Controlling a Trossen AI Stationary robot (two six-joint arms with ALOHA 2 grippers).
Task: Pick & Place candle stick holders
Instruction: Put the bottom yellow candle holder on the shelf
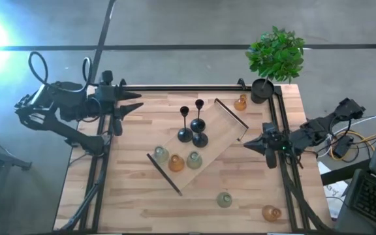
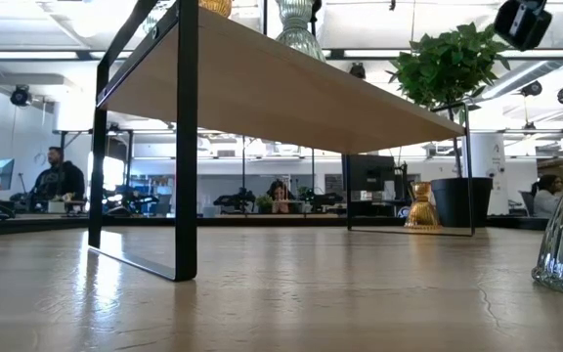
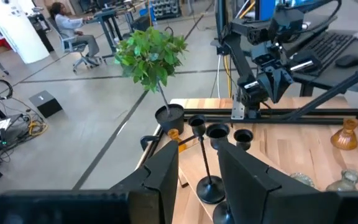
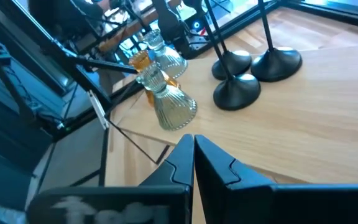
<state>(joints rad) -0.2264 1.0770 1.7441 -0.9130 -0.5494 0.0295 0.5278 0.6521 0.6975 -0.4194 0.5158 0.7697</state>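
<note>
- If judged from the near edge of the table (image 1: 142,215), not yet finished: one amber glass holder (image 1: 271,212) and one pale green glass holder (image 1: 224,200) standing upright on the bare wood, well apart from both grippers, apparently waiting to be picked.
- Farther in, on the raised wooden board (image 1: 224,121) in the middle of the table: a row of three glass holders (image 1: 176,163) at its near end, pale green, amber, pale green, all upright; probably already placed.
- Behind them on the same board: three black holders (image 1: 193,134) with thin stems, close together, bases touching or nearly so; likewise counted as done.
- Beside the board, toward the right side: right gripper (image 1: 248,143), fingers pressed together, carrying nothing, pointing toward the board's edge.
- Toward the far left: left gripper (image 1: 136,103), fingers parted with nothing between them, well apart from every holder.
- Toward the far right corner, just beside the potted plant (image 1: 276,55): second amber holder (image 1: 241,102), on the table and not on the board.
- By judgement: six on the board and three left on the table, so about two thirds done, assuming the board as the target.
</note>
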